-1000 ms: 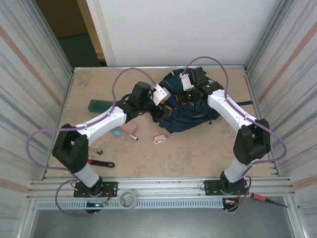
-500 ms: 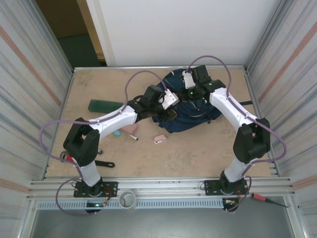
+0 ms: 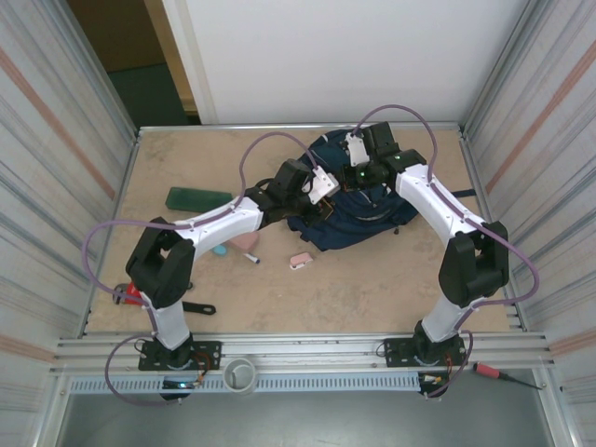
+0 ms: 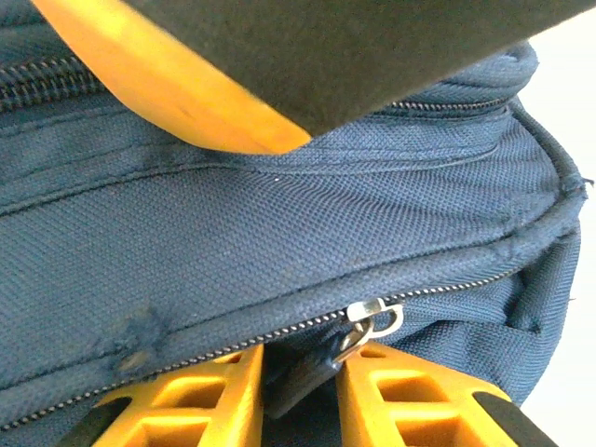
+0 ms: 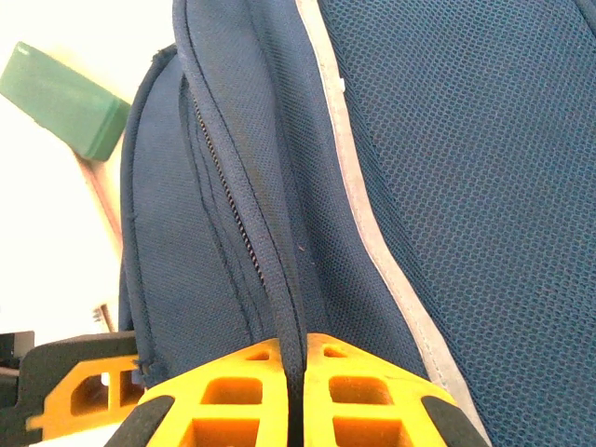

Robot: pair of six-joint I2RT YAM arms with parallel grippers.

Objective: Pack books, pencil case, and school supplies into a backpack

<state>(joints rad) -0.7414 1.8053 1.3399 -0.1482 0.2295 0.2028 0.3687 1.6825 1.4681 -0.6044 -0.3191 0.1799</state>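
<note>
Between its fingertips the left gripper (image 4: pixel 300 361) pinches the zip pull (image 4: pixel 371 319) of the backpack (image 4: pixel 279 223), while the right gripper (image 5: pixel 296 352) is pressed together on a seam (image 5: pixel 272 279).

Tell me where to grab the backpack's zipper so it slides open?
Grip the dark pull tab hanging from the silver slider, coming from the side where the left pincer straddles it. The tab is flat and sticks out from the backpack, so both faces can be pinched.

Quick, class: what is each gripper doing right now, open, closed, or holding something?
Left gripper: jaws closed on the zip pull.
Right gripper: jaws shut, pinching a fold of the backpack.
</note>
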